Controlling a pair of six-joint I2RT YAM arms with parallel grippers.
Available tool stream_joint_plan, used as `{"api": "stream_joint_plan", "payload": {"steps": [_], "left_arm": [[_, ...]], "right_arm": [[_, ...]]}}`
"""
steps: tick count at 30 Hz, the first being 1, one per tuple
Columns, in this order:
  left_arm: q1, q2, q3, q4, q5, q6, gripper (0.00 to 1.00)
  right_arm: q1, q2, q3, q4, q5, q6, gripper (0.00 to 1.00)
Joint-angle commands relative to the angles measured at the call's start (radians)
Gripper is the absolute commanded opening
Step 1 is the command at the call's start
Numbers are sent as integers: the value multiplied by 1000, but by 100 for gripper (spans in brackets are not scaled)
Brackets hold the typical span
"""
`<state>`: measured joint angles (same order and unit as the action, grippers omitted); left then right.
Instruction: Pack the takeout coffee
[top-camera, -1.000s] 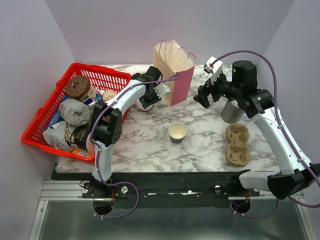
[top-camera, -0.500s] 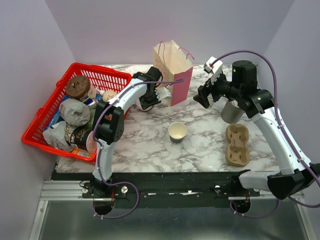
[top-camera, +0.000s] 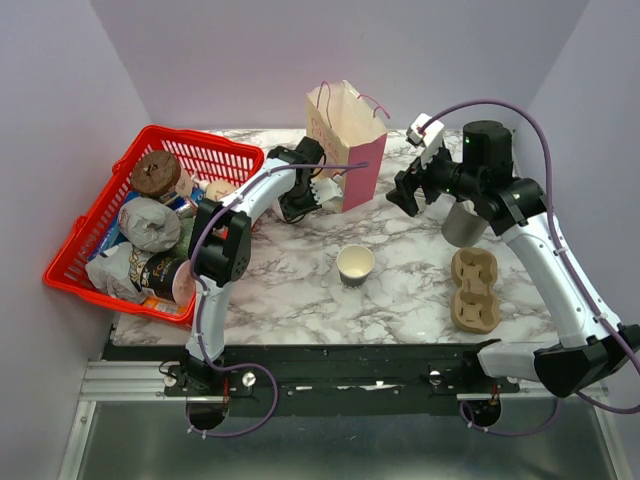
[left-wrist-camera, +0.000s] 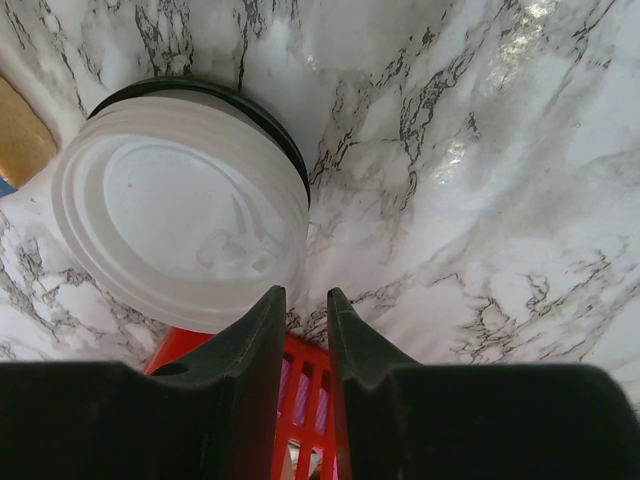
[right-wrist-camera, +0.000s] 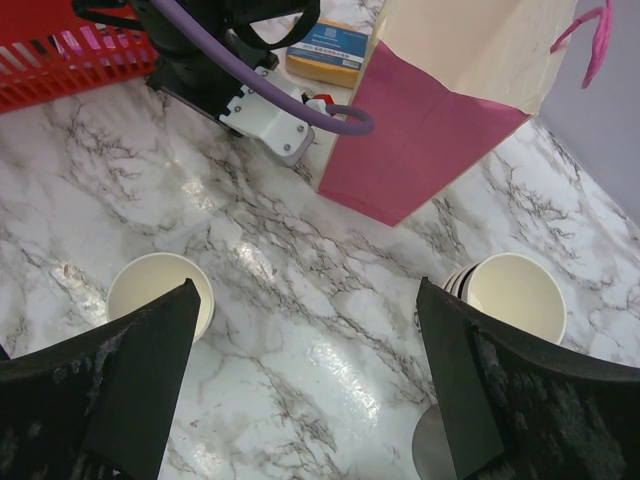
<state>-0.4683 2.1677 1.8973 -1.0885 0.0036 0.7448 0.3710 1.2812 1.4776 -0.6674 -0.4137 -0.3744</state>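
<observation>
Our left gripper (left-wrist-camera: 305, 296), jaws nearly together and seemingly empty, hovered beside the white lid (left-wrist-camera: 180, 215); closing off-centre could nudge it away.

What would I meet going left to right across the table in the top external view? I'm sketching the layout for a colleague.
red basket → paper cup → cardboard cup carrier
</observation>
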Motion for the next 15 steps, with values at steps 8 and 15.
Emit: {"api": "stream_joint_plan", "payload": {"steps": [8,15], "left_arm": [[3,43,63,-25,10,14,21],[7,53,94,-45,10,14,12]], "right_arm": [[-4,23,0,2,-27,-8,98],[-4,29,-2,3,-25,-12,98]]}}
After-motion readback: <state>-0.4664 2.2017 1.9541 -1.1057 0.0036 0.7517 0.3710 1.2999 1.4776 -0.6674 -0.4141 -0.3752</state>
